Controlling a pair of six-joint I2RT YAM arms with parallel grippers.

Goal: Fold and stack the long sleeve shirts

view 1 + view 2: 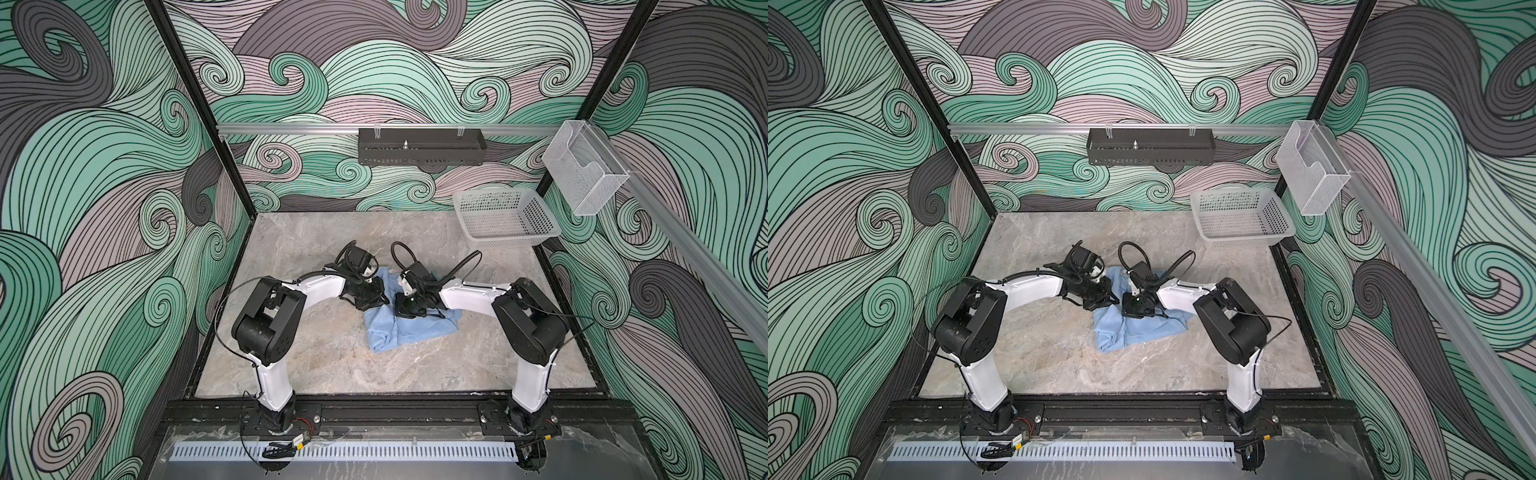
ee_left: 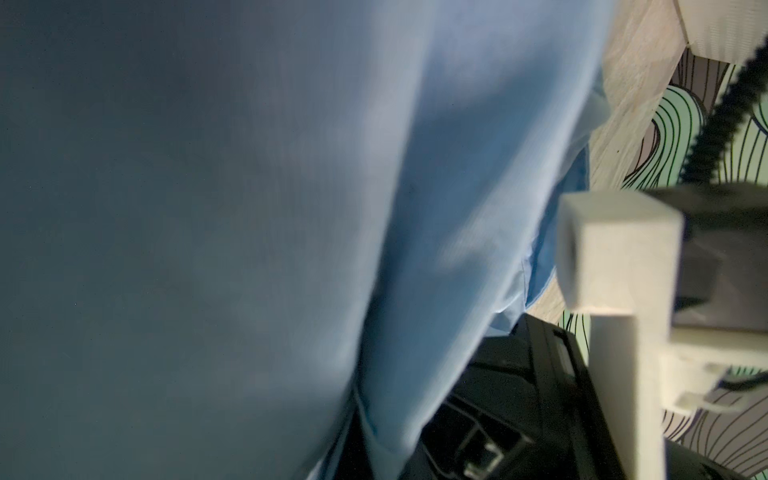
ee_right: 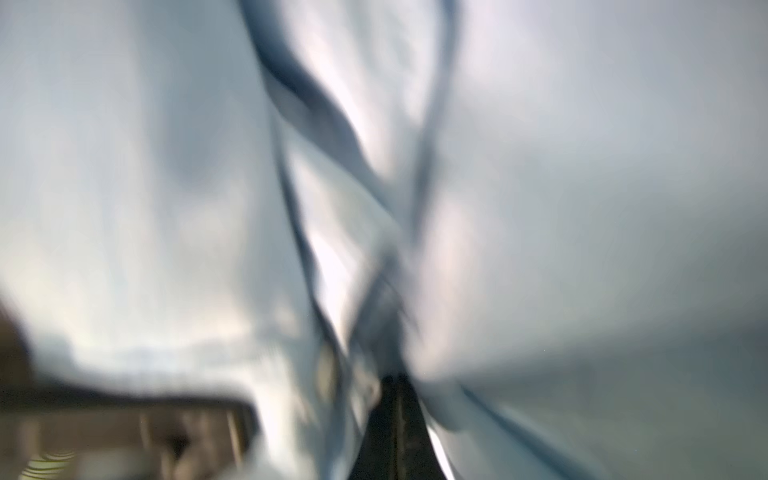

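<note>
The light blue long sleeve shirt (image 1: 415,332) (image 1: 1142,328) lies partly folded into a rough rectangle in the middle of the marble table (image 1: 311,357). Both grippers meet over its far part, almost touching each other. My left gripper (image 1: 383,300) (image 1: 1111,297) is at the shirt's far left edge. In the left wrist view, blue cloth (image 2: 436,208) hangs across the lens and hides the jaws. My right gripper (image 1: 401,312) (image 1: 1128,311) is low on the shirt's middle. In the blurred right wrist view its dark fingers (image 3: 397,382) are shut, with folds of the shirt (image 3: 582,187) gathered at their tips.
A pale perforated basket (image 1: 505,218) (image 1: 1241,216) stands at the table's back right corner. A clear plastic holder (image 1: 584,166) hangs on the right rail and a black tray (image 1: 419,147) on the back rail. Bare table lies in front of and left of the shirt.
</note>
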